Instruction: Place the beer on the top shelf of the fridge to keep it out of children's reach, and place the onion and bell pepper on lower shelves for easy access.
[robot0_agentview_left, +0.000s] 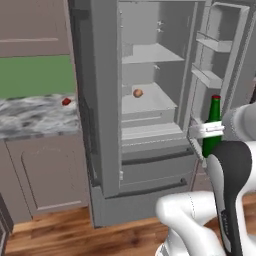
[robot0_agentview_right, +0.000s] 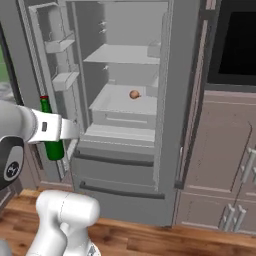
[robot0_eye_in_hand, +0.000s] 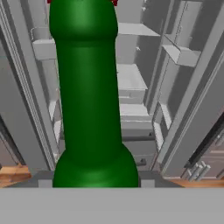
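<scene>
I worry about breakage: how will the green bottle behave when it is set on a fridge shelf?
The beer, tall and slim, will probably tip easily if set down tilted. It looks like smooth glass, so likely rigid, slippery and breakable. The gripper holds it upright.

The slim dark green glass bottle of beer (robot0_agentview_left: 213, 127) stands upright in the two-finger gripper (robot0_agentview_left: 206, 131) before the tall grey fridge (robot0_agentview_left: 107, 150); the small round orange-tan onion (robot0_agentview_left: 138, 93) lies on a lower shelf (robot0_agentview_left: 155, 102) inside; the small glossy red bell pepper (robot0_agentview_left: 66, 101) sits on the marbled counter (robot0_agentview_left: 30, 120) to the fridge's left.

White arm (robot0_agentview_left: 190, 215), dark joints (robot0_agentview_left: 231, 165)
</scene>
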